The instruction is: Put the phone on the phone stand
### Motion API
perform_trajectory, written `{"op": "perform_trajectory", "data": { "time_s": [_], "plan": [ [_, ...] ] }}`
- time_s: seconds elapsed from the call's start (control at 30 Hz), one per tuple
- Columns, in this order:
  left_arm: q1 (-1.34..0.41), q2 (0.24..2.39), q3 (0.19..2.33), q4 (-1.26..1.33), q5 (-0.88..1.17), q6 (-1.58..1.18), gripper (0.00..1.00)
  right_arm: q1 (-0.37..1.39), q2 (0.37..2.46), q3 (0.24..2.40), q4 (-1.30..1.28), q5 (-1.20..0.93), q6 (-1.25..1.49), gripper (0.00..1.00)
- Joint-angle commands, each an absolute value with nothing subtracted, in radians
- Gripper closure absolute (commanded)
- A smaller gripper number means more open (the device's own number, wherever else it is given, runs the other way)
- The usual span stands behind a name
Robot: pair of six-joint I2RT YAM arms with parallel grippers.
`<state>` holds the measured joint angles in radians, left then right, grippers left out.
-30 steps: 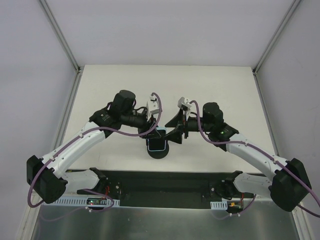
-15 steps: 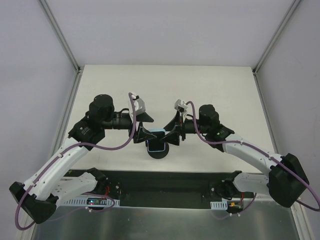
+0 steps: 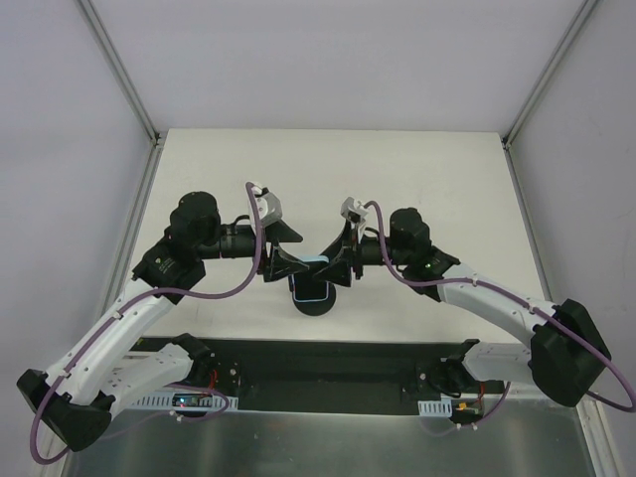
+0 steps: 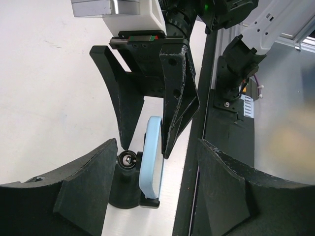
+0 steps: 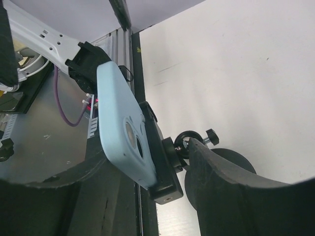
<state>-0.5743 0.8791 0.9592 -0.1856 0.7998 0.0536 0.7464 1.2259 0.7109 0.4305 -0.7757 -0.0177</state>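
Observation:
The phone (image 3: 310,286), with a black screen and a light blue rim, stands tilted in the cradle of the black phone stand (image 3: 316,305). In the left wrist view the phone (image 4: 151,160) is edge-on, its lower end in the cradle (image 4: 150,201). The right wrist view shows its light blue back (image 5: 123,132) against the cradle (image 5: 162,162), above the disc base (image 5: 235,160). My left gripper (image 3: 286,266) is open and empty, just left of the phone. My right gripper (image 3: 338,270) is open, with a finger on each side of the phone's upper part.
The phone and stand sit near the front edge of the white table (image 3: 328,179). A black base strip (image 3: 328,363) with the arm mounts lies just in front. Grey walls and metal posts (image 3: 119,70) close in the sides and back.
My left gripper has let go of the phone and drawn back to the left. My right gripper has edged left, closer round the phone. The phone stays on the stand.

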Motion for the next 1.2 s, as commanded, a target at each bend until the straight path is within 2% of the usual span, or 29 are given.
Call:
{"op": "perform_trajectory", "data": {
  "time_s": [0.0,0.07,0.27,0.3,0.37,0.4,0.43,0.73,1.17],
  "plan": [
    [-0.569,0.884,0.962,-0.132,0.778,0.017,0.36,0.759,1.232,0.785,0.483,-0.836,-0.003,0.45],
    [-0.563,0.881,0.963,-0.130,0.775,0.014,0.36,0.770,1.243,0.798,0.472,-0.830,-0.003,0.48],
    [-0.564,0.888,0.957,-0.130,0.729,0.005,0.36,0.790,1.253,0.810,0.456,-0.793,-0.003,0.66],
    [-0.563,0.890,0.954,-0.129,0.723,0.003,0.36,0.795,1.247,0.804,0.450,-0.755,-0.005,0.75],
    [-0.563,0.888,0.954,-0.129,0.719,0.002,0.36,0.804,1.224,0.796,0.425,-0.721,-0.014,0.85],
    [-0.561,0.887,0.957,-0.129,0.721,0.003,0.36,0.805,1.213,0.789,0.417,-0.704,-0.020,0.95],
    [-0.561,0.885,0.957,-0.129,0.722,0.003,0.37,0.807,1.194,0.785,0.402,-0.700,-0.018,0.99],
    [-0.561,0.870,0.942,-0.109,0.720,0.002,0.37,0.818,1.091,0.741,0.287,-0.741,-0.092,0.99],
    [-0.557,0.884,0.942,-0.107,0.736,0.002,0.36,0.824,1.040,0.667,0.341,-0.785,-0.071,0.99]
  ]
}}
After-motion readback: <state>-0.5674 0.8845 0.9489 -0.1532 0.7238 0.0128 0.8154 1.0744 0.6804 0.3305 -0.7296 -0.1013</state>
